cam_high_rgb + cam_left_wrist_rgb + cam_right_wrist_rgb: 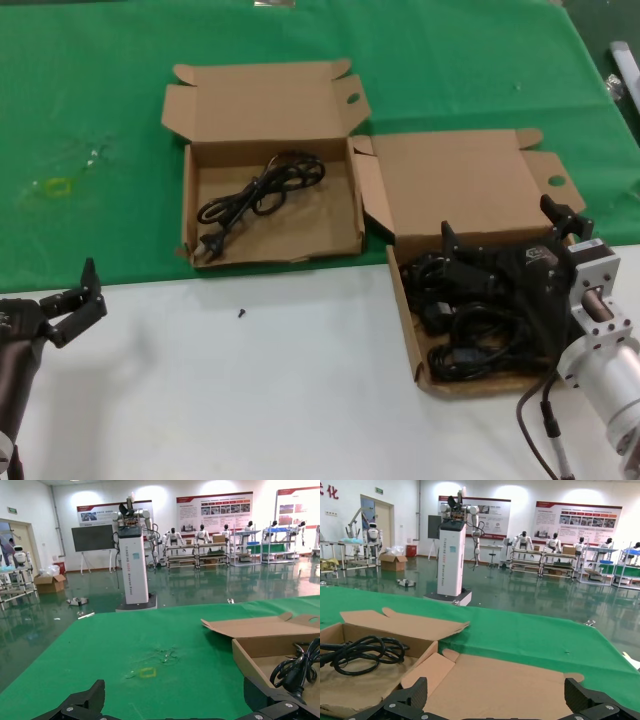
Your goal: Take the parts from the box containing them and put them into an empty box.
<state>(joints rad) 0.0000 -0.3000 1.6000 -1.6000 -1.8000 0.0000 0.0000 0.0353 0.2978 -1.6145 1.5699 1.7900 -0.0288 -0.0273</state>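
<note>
Two twin brown cardboard boxes lie open. The back box (270, 250) holds one coiled black cord (262, 187), which also shows in the left wrist view (295, 667) and the right wrist view (365, 652). The nearer right box (405, 320) holds a pile of several black cords (470, 335). My right gripper (505, 235) hovers over that pile, open and empty; in its wrist view (495, 695) only the box's lid (505, 685) shows between the jaws. My left gripper (92, 292) is open and empty over the white table at the near left, apart from both boxes.
A green cloth (100, 100) covers the far half of the table, with a faint yellow mark (58, 186). The near half is white (250, 400), with a small black speck (241, 312) on it. Both lids lie flat behind their boxes.
</note>
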